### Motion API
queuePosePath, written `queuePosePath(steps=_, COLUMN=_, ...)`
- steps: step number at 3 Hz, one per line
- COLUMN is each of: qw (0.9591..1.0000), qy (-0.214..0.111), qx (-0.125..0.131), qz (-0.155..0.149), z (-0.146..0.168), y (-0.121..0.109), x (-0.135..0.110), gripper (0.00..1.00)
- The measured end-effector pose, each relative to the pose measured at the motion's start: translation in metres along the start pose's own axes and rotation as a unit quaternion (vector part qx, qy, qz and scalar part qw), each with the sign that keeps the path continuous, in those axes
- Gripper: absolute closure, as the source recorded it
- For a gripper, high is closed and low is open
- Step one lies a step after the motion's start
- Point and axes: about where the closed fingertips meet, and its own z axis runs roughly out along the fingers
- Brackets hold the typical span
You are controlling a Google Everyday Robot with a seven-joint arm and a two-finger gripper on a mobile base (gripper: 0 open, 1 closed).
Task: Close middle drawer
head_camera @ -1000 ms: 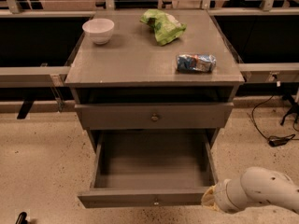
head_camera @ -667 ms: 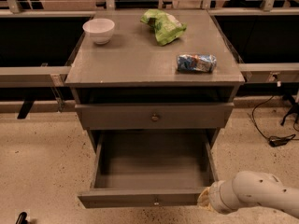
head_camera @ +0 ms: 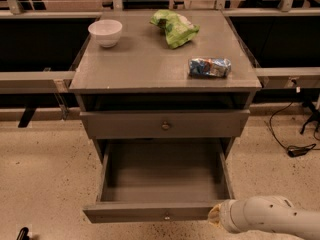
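Observation:
The middle drawer [head_camera: 160, 184] is pulled far out of the grey cabinet and its box is empty. Its narrow front panel [head_camera: 145, 213] faces me at the bottom of the view, with a small round knob [head_camera: 166, 216] at its centre. My gripper [head_camera: 215, 215] is at the bottom right, at the end of the white arm [head_camera: 270, 218]. It sits against the right end of the drawer's front panel, at knob height.
Above the open drawer is a taller closed drawer front [head_camera: 165, 125] with a like knob. On the cabinet top [head_camera: 150, 64] stand a white bowl [head_camera: 105, 32], a green bag [head_camera: 174, 27] and a blue packet [head_camera: 209, 67]. A cable [head_camera: 295, 149] lies on the floor at right.
My arm has moved down a little, staying at the right end of the drawer's front panel. The drawer stays pulled out.

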Motion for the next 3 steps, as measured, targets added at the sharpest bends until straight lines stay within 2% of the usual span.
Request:
queuePosePath(steps=2, qw=0.9993, qy=-0.032, qx=-0.018, qz=0.001, z=0.046, y=0.005, x=0.007, gripper=1.00)
queuePosePath(steps=3, qw=0.9990, qy=-0.040, qx=-0.022, qz=0.003, z=0.053, y=0.007, x=0.008, gripper=0.98)
